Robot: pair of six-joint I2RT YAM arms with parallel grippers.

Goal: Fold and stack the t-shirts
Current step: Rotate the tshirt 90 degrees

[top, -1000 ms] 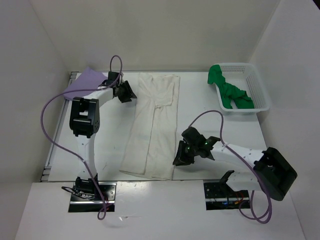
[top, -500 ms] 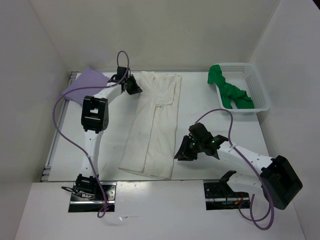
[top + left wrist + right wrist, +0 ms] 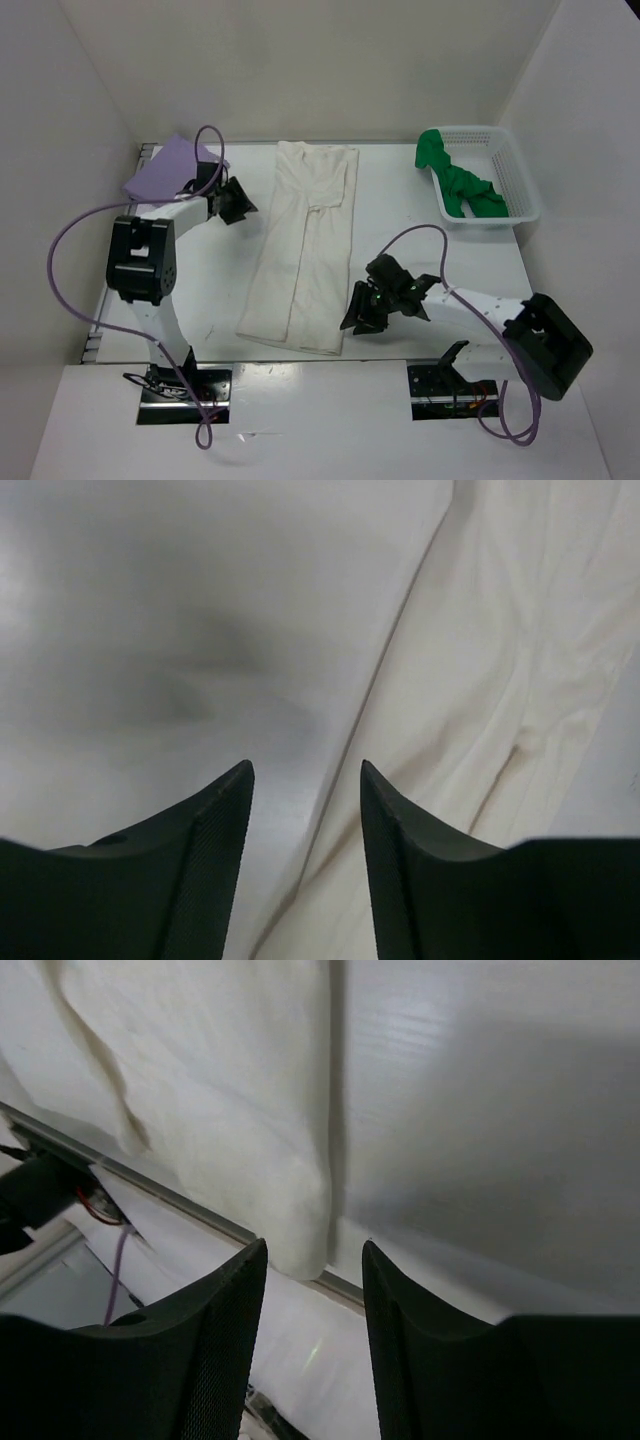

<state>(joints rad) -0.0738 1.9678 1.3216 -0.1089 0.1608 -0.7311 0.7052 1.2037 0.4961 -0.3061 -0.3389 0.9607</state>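
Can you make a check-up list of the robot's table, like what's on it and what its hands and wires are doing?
Surface: white table, no spills seen.
Job's things: white t-shirt lies lengthwise in the middle, sides folded in; purple t-shirt at the far left corner; green t-shirt bunched in the basket, partly draped over its rim.
Clutter: only the white mesh basket, far right.
Hands: left hand open at the white t-shirt's left edge; right hand open at its near right corner; neither holds anything.
Cables: a purple cable loops off each arm.
Surroundings: plain white walls on three sides.
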